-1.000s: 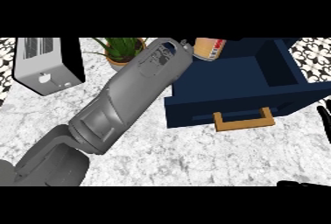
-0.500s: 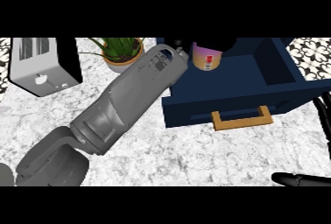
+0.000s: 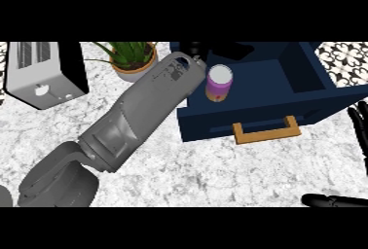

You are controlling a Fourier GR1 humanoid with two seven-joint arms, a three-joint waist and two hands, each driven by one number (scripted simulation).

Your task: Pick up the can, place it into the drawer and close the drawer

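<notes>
head view, looking steeply down at the counter [image 3: 215, 170]. the drawer [image 3: 302, 97], dark blue, stands pulled out over the marbled top, its open box facing up and its front panel toward the viewer; a wooden handle [image 3: 266, 132] is fixed across that panel, a little right of its middle.

the can [image 3: 219, 83] stands upright inside the drawer, in the near left part of the box, close behind the front panel and near the left wall. its body is purple to pink and its top is pale and round.

the left forearm [image 3: 140, 112], grey, crosses the counter aslant from the lower left corner to the drawer's left wall, where its wrist lies just beside the can. the left hand [image 3: 229, 48] shows only as black shapes against the dark back of the drawer, beyond the can and apart from it as far as can be seen; whether this hand is open or closed cannot be told.

the right hand [image 3: 358, 121] rests at the right edge, fingers straight and pointing up, thumb low near the bottom right corner, holding nothing.

a toaster [image 3: 43, 73] stands at the upper left; a potted plant [image 3: 133, 58] stands between it and the drawer, just beside the forearm. a patch of patterned tile [image 3: 346, 53] shows at the upper right.
</notes>
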